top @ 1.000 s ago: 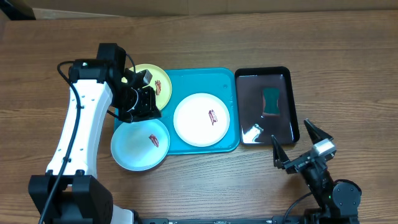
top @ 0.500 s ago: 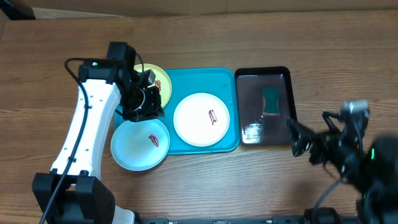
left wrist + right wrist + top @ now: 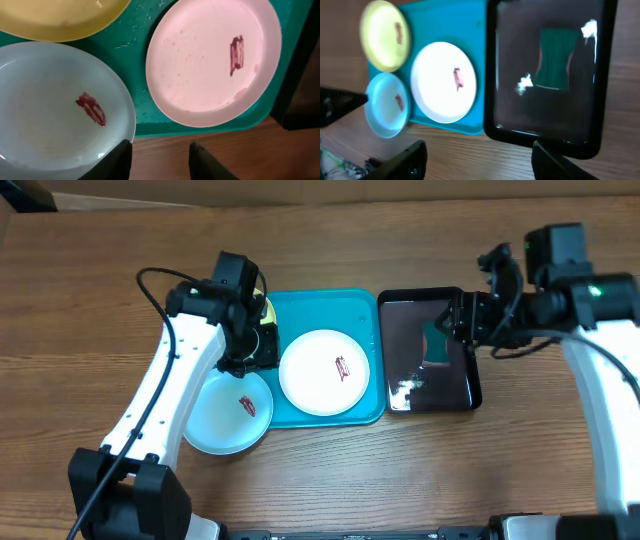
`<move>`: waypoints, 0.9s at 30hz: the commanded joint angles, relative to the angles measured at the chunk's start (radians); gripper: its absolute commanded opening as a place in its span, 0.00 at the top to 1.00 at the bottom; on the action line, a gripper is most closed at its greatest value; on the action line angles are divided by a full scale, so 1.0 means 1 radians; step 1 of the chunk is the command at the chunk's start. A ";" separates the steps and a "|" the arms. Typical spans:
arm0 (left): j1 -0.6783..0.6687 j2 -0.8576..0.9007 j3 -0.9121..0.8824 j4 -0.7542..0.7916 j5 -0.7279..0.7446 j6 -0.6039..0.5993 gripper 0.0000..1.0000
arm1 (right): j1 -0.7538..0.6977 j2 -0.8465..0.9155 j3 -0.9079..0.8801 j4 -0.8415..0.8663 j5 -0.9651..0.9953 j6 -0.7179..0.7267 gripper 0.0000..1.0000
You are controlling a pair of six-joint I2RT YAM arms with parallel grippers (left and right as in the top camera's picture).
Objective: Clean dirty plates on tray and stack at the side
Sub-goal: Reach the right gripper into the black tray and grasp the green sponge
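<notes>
A: Overhead, your left gripper (image 3: 255,348) hangs above the left end of the tray (image 3: 355,305), between the yellow-green plate (image 3: 263,308) and the blue plate (image 3: 225,415).

B: And how do you find its fingers?

A: Check your left wrist view. The fingers (image 3: 112,162) stand a little apart with nothing between them, over the wood just in front of the tray's rim.

B: Where do your plates lie?

A: The white plate (image 3: 324,371) sits flat in the right half of the tray. The blue one lies over the front-left corner, partly past the rim. The yellow-green one is at the back-left corner, mostly hidden under your arm. Each shows a red-brown smear.

B: Your right side?

A: Your right gripper (image 3: 465,320) hovers over the black tray (image 3: 400,320), near the green pad (image 3: 437,345) lying in it. Its fingers (image 3: 405,160) are spread wide and hold nothing.
</notes>
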 commanded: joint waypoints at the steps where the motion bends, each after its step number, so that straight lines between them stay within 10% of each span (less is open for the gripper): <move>1: -0.006 0.007 -0.051 0.033 -0.021 -0.011 0.58 | 0.042 0.077 0.025 0.005 0.115 0.013 0.32; 27: -0.006 0.007 -0.061 0.057 -0.020 -0.011 0.51 | 0.135 0.410 -0.162 0.409 0.470 0.105 0.39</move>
